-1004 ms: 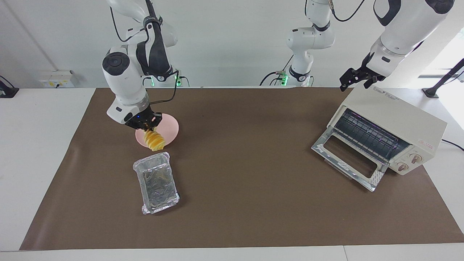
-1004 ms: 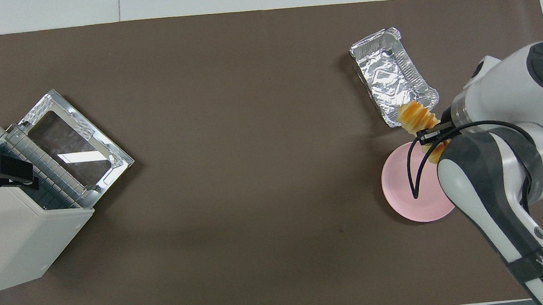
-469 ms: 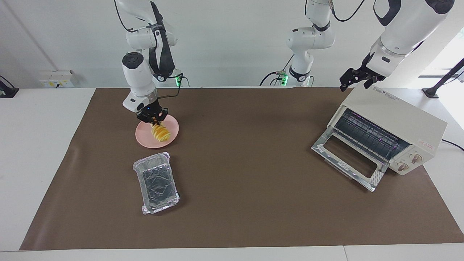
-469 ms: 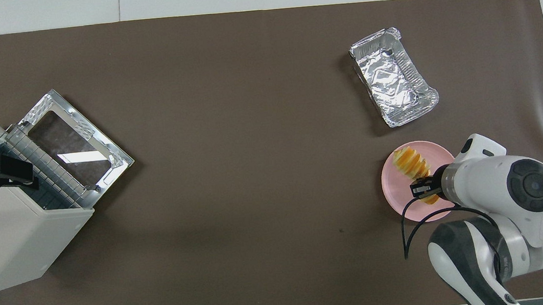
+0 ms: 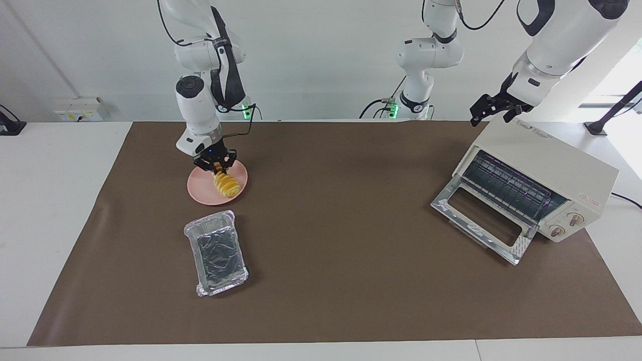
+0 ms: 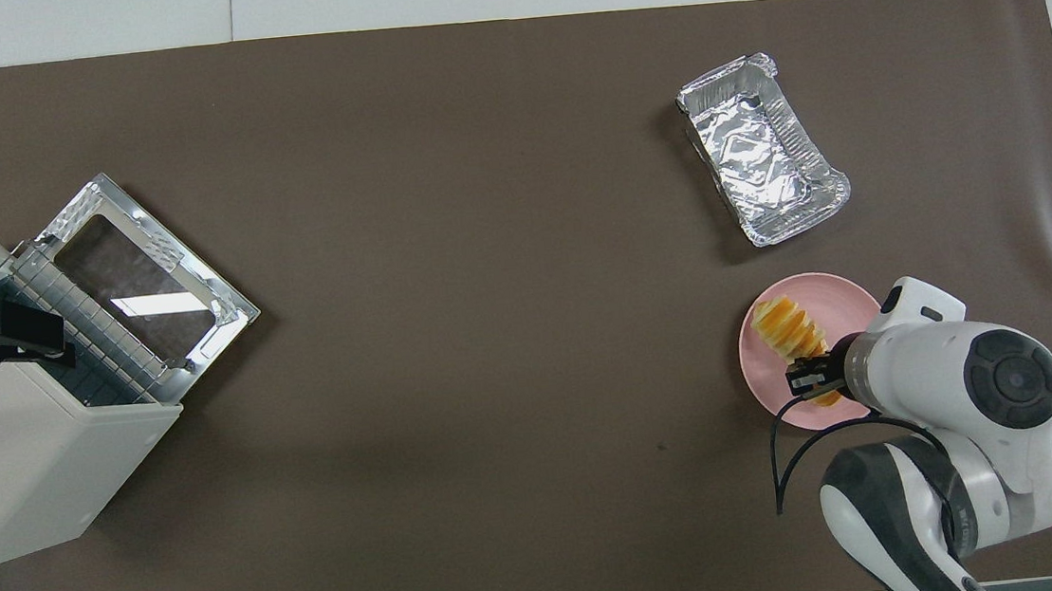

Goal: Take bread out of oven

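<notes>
Bread [image 5: 226, 185] lies on pink plate [image 5: 200, 191]. R hand [image 5: 216, 163] at its end, grip state can't tell. L hand [image 5: 494, 106] spread wide, over oven [image 5: 551, 160], door down.

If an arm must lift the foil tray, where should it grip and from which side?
Grip one long rim of the foil tray from straight above, one finger inside, one outside. It lies flat and open-topped with thin raised walls. The crinkled foil may bend, so grip gently.

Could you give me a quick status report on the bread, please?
Right gripper at the ridged golden loaf, which lies on the round pink plate. Left gripper open over the cream-white toaster oven, waiting. Nothing in the way.
</notes>
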Controlling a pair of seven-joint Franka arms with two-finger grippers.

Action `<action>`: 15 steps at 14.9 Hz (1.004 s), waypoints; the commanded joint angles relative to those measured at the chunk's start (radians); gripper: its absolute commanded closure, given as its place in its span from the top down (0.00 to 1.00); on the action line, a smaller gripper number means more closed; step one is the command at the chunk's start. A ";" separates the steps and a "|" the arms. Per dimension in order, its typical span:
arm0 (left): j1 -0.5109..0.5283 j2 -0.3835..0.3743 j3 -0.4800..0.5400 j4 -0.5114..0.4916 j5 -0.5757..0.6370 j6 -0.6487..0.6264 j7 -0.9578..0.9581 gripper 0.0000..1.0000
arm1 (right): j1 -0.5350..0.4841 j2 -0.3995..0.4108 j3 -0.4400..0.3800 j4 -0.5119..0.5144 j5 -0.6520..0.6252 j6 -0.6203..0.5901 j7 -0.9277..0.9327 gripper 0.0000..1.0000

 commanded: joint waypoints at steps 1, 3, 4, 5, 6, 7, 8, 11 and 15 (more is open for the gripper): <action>0.013 -0.001 -0.010 0.007 0.016 -0.018 0.014 1.00 | -0.003 -0.023 0.008 0.052 0.014 -0.109 -0.014 1.00; 0.013 -0.001 -0.010 0.007 0.016 -0.018 0.014 1.00 | -0.006 -0.024 0.008 0.176 0.014 -0.281 -0.020 1.00; 0.013 -0.001 -0.010 0.007 0.016 -0.018 0.014 1.00 | -0.013 -0.024 0.008 0.237 0.014 -0.353 -0.020 1.00; 0.013 -0.001 -0.010 0.007 0.016 -0.018 0.014 1.00 | -0.018 -0.024 0.006 0.303 0.014 -0.410 -0.022 1.00; 0.013 -0.001 -0.010 0.007 0.016 -0.018 0.014 1.00 | -0.021 -0.018 0.000 0.374 0.014 -0.458 -0.023 1.00; 0.013 -0.001 -0.010 0.007 0.016 -0.018 0.014 1.00 | -0.029 -0.011 -0.003 0.447 0.014 -0.504 -0.023 1.00; 0.013 -0.001 -0.010 0.006 0.016 -0.018 0.014 1.00 | -0.044 0.005 -0.001 0.519 0.015 -0.553 -0.025 1.00; 0.013 -0.001 -0.010 0.007 0.016 -0.018 0.014 1.00 | -0.053 0.054 -0.003 0.748 0.015 -0.746 -0.046 1.00; 0.013 -0.001 -0.010 0.007 0.016 -0.018 0.014 1.00 | -0.092 0.143 -0.003 1.038 0.015 -1.045 -0.094 1.00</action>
